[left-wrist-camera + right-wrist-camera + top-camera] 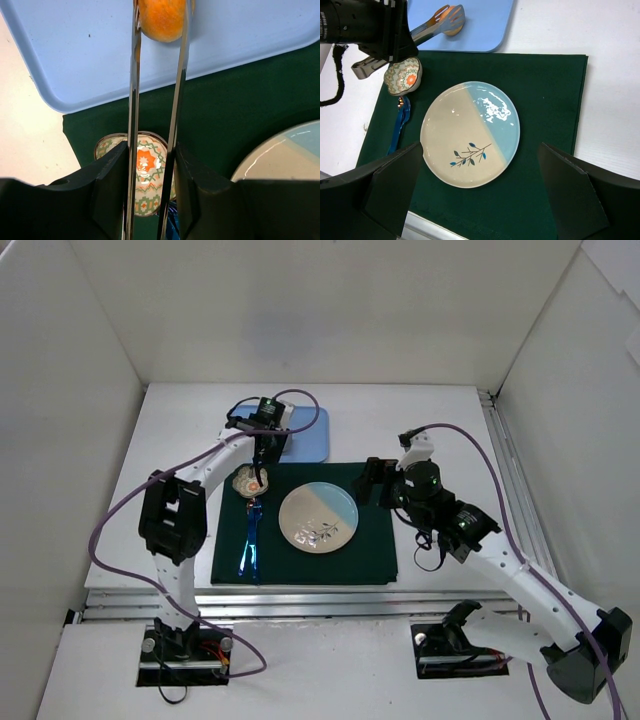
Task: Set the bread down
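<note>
Left gripper (152, 172): jaws squeezed in tight on a pair of metal tongs (134, 100), both fingers pressing the blades from outside.
Tongs: they reach forward from the gripper, passing above the dish and out over the tray, with the tips closed on the bread.
Bread (161, 20): a small orange-brown bun pinched between the tong tips, over the light blue tray (75, 50). I can't tell whether it touches the tray's surface.
Flower-shaped dish (247, 481): patterned with an orange centre, sitting on the far left corner of the dark green mat (370, 550), right under the tongs.
Blue utensil (250, 540): lying on the mat just near of the dish, along the mat's left edge.
Tray: at the mat's far edge, beyond the dish.
Plate (470, 135): round, half beige and half pale blue with a twig motif, mid-mat, nothing on it.
Right gripper (480, 147): hovering to the right of the plate, jaws spread wide, holding nothing.
</note>
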`<action>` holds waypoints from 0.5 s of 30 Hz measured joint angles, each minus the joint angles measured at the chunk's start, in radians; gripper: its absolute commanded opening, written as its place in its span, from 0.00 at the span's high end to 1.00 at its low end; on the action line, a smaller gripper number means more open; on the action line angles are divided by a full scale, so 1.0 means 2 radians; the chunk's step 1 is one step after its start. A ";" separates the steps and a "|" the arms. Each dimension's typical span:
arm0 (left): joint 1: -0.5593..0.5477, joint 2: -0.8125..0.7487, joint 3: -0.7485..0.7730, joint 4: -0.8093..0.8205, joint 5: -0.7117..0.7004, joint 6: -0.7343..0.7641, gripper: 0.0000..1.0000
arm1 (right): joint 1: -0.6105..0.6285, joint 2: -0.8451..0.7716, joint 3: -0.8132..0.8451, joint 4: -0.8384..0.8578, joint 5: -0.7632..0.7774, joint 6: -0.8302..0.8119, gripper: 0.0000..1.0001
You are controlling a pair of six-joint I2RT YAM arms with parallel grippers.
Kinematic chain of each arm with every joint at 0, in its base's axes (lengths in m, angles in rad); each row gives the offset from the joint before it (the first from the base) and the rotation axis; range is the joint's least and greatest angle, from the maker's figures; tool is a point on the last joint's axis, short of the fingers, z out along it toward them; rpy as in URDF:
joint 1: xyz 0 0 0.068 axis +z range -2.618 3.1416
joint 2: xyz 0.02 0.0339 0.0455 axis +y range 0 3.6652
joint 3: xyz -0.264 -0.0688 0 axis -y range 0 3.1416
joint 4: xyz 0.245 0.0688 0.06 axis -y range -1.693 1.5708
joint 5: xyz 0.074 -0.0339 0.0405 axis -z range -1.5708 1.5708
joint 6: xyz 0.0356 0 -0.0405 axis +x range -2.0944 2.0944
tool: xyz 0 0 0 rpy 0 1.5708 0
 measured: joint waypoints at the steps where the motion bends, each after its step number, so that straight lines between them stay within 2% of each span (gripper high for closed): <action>1: -0.002 -0.002 0.000 -0.003 -0.002 0.000 0.69 | 0.000 0.000 0.000 0.000 0.001 0.000 0.03; 9: -0.038 -0.065 0.010 -0.028 -0.019 0.001 0.65 | 0.000 -0.002 0.000 -0.001 0.020 0.001 0.02; 12: -0.068 -0.111 0.004 -0.032 -0.022 0.002 0.64 | 0.000 -0.014 -0.002 -0.006 0.047 0.008 0.02; 15: -0.103 -0.173 -0.035 -0.026 -0.021 0.002 0.63 | 0.000 -0.037 -0.005 -0.016 0.089 0.021 0.02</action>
